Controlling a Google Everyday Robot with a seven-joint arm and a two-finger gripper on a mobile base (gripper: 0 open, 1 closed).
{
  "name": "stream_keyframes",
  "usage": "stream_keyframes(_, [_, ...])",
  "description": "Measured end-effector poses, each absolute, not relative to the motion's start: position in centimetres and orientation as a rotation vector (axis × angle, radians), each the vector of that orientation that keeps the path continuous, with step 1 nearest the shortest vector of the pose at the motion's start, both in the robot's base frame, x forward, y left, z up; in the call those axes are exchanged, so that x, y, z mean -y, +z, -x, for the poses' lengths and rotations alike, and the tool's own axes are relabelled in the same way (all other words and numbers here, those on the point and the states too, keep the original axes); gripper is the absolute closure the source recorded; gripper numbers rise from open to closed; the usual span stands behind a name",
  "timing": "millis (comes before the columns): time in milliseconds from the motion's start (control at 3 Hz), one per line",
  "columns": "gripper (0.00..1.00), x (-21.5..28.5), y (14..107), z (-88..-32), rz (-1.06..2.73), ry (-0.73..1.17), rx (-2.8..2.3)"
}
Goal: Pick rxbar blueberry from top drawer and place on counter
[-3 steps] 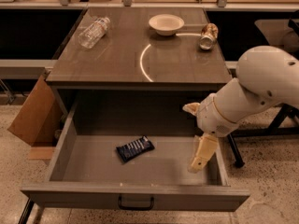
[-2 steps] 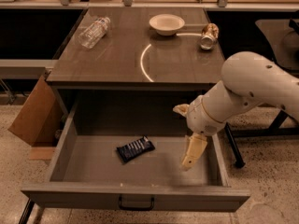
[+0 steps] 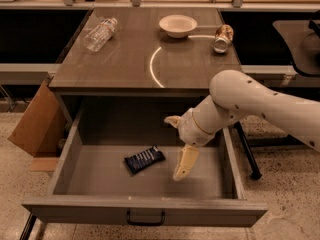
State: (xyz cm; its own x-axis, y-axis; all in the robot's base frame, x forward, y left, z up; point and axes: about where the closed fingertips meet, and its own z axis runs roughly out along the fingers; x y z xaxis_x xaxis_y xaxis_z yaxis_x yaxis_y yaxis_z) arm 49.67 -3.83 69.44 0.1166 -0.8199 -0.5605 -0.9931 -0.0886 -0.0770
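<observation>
The rxbar blueberry [image 3: 144, 159], a dark navy wrapper with white stripes, lies flat on the floor of the open top drawer [image 3: 145, 211], left of centre. My gripper [image 3: 173, 149] is inside the drawer, just right of the bar and a little above the floor, not touching it. Its fingers are spread apart: one pale finger [image 3: 185, 163] points down and the other tip shows higher up. It holds nothing. The counter [image 3: 125, 59], brown-grey with a pale arc line, sits above the drawer.
On the counter lie a clear plastic bottle [image 3: 100, 33] at the back left, a white bowl [image 3: 178, 25] at the back middle and a tan can [image 3: 222, 38] on its side at the right. A cardboard box [image 3: 35, 121] stands left of the drawer.
My arm has moved left and further into the drawer, bringing the gripper closer to the bar. The bar has not moved.
</observation>
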Motion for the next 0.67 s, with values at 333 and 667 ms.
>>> stream_keyframes(333, [0.00, 3.8, 69.4, -49.7, 1.965, 0.530, -1.754])
stream_keyframes(667, [0.00, 2.4, 68.5, -50.6, 1.975, 0.528, -1.703])
